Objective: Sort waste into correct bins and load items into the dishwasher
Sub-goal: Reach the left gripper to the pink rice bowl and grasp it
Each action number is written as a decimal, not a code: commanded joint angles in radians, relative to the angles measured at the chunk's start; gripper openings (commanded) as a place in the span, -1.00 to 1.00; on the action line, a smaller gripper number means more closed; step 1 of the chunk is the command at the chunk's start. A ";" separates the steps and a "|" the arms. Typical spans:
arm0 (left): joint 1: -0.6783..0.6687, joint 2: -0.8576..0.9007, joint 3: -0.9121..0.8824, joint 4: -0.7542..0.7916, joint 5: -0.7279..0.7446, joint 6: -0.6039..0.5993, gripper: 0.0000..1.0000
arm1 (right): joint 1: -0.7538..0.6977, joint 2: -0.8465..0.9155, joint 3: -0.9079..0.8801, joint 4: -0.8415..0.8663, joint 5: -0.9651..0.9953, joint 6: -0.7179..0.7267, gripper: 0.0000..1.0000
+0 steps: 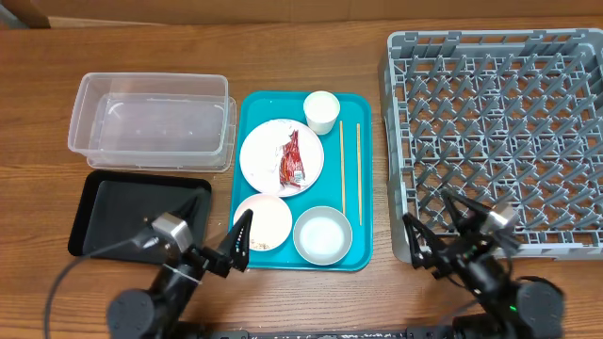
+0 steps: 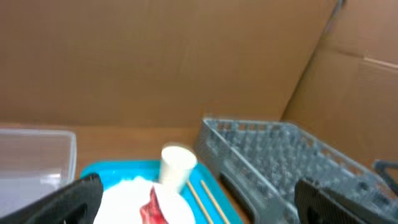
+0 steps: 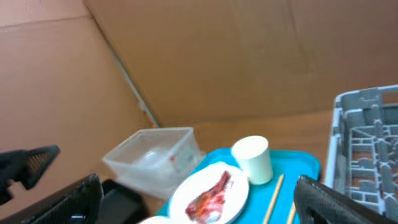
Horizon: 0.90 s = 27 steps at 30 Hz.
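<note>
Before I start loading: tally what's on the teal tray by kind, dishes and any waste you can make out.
Plates: 2, a large plate and a smaller plate
Bowl: 1
Cup: 1
Chopsticks: 2
Sauce packet: 1
Total: 7

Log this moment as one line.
left gripper: open, empty | right gripper: open, empty | packet: on large plate | chopsticks: on teal tray | cup: upright on teal tray | rack: no dishes
</note>
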 commanded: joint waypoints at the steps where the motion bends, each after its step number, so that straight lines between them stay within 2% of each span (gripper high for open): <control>1: 0.004 0.169 0.223 -0.190 0.045 0.010 1.00 | 0.002 0.101 0.195 -0.122 -0.025 0.015 1.00; 4: 0.004 0.352 0.405 -0.408 0.121 0.087 1.00 | 0.002 0.242 0.362 -0.319 -0.005 0.003 1.00; 7: 0.004 0.510 0.547 -0.540 0.220 0.098 1.00 | 0.002 0.386 0.501 -0.475 -0.005 -0.075 1.00; 11: 0.004 0.643 0.601 -0.529 0.418 -0.032 1.00 | 0.002 0.528 0.608 -0.589 -0.053 -0.077 1.00; 13: 0.001 0.701 0.600 -0.530 0.431 -0.037 1.00 | 0.002 0.568 0.617 -0.621 -0.093 -0.079 1.00; 17: -0.072 0.831 0.600 -0.647 0.233 -0.043 1.00 | 0.002 0.619 0.617 -0.643 -0.095 -0.079 0.96; 20: -0.191 0.946 0.600 -0.686 0.019 -0.066 0.73 | 0.002 0.645 0.617 -0.669 -0.095 -0.078 0.96; 24: -0.360 1.106 0.600 -0.641 -0.185 -0.159 0.45 | 0.002 0.666 0.617 -0.701 -0.095 -0.078 0.96; 27: -0.446 1.217 0.600 -0.616 -0.298 -0.243 0.39 | 0.002 0.675 0.617 -0.724 -0.095 -0.078 0.96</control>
